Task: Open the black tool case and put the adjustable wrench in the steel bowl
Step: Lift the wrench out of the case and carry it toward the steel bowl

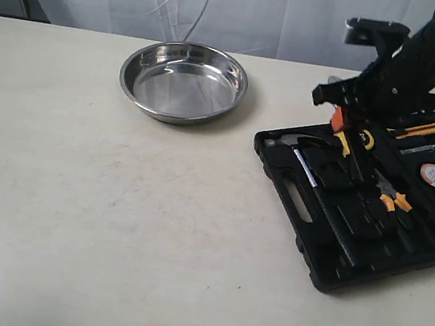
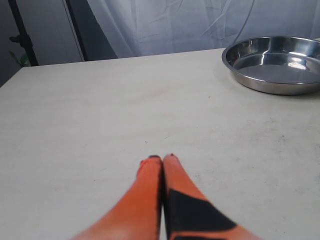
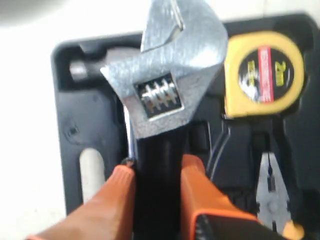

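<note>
The black tool case (image 1: 323, 277) lies open on the right of the table. My right gripper (image 1: 349, 141) hangs over its back-left part, shut on the adjustable wrench (image 3: 167, 75). In the right wrist view the orange fingers (image 3: 120, 190) clamp the wrench's black handle, and its silver jaw head is lifted above the case (image 3: 75, 125). The steel bowl (image 1: 183, 82) stands empty at the back centre, left of the case. My left gripper (image 2: 161, 159) is shut on nothing, low over bare table, with the bowl (image 2: 280, 72) further off. The left arm is outside the exterior view.
Tools still lie in the case: a long black-handled hammer (image 1: 323, 190), orange-handled pliers (image 1: 391, 195), a yellow tape measure (image 3: 265, 75) and a yellow utility knife (image 1: 426, 129). A white curtain closes off the back of the table.
</note>
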Controlling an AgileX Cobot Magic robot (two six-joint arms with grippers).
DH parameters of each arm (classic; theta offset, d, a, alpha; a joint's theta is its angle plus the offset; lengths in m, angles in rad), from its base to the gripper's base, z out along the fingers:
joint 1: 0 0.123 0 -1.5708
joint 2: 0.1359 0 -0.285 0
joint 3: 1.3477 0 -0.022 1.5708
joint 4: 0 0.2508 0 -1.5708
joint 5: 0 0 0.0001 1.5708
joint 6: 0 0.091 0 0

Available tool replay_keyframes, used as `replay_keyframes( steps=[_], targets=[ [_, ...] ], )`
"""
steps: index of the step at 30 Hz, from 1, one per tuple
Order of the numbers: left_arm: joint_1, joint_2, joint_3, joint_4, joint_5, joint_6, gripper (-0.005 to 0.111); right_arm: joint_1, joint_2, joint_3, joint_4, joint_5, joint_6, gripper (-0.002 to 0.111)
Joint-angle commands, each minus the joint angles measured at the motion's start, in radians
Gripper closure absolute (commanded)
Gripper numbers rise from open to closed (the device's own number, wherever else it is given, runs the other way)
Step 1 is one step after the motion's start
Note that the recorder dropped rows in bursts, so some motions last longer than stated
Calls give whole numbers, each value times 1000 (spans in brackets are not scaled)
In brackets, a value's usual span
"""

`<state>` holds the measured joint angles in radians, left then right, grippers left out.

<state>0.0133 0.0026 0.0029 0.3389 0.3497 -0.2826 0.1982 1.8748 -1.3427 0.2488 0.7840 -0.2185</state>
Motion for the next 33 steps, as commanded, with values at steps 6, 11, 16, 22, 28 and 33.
replay_keyframes(
  steps=[6,11,16,22,28,33],
  targets=[
    [4,-3,-3,4,-10,-2,107,76,187,-353,272,-14,-243,109],
    [4,-3,-3,4,-10,-2,107,101,325,-536,314,-8,-294,109],
    [4,-3,-3,4,-10,-2,107,104,439,-686,410,-8,-420,109],
    [4,-3,-3,4,-10,-2,107,104,567,-859,622,44,-662,109],
    [4,-3,-3,4,-10,-2,107,85,629,-877,906,80,-920,109],
    [4,-3,-3,4,-10,-2,107,67,658,-877,1037,121,-1070,109]
  ],
)
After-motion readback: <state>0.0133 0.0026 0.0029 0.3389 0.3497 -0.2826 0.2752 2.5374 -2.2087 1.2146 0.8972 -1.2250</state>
